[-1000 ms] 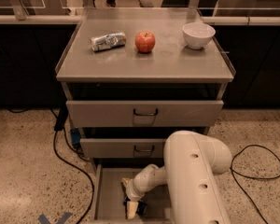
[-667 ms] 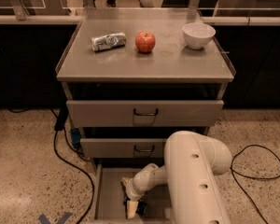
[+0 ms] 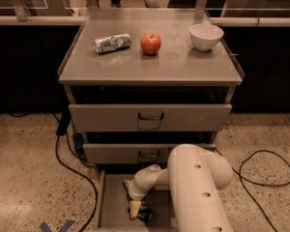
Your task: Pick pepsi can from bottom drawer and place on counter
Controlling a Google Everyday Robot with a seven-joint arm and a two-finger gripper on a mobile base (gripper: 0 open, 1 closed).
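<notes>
Cream two-finger gripper [image 3: 135,208] reaches down into the grey metal bottom drawer [image 3: 111,202], against the small dark blue pepsi can [image 3: 145,213] on its floor, placed to take it; it is open, not gripping yet

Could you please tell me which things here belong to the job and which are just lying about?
Job: pepsi can, bottom drawer, counter, gripper down in that drawer by the can.
Lying about: silver can, apple, bowl, on the counter.
</notes>
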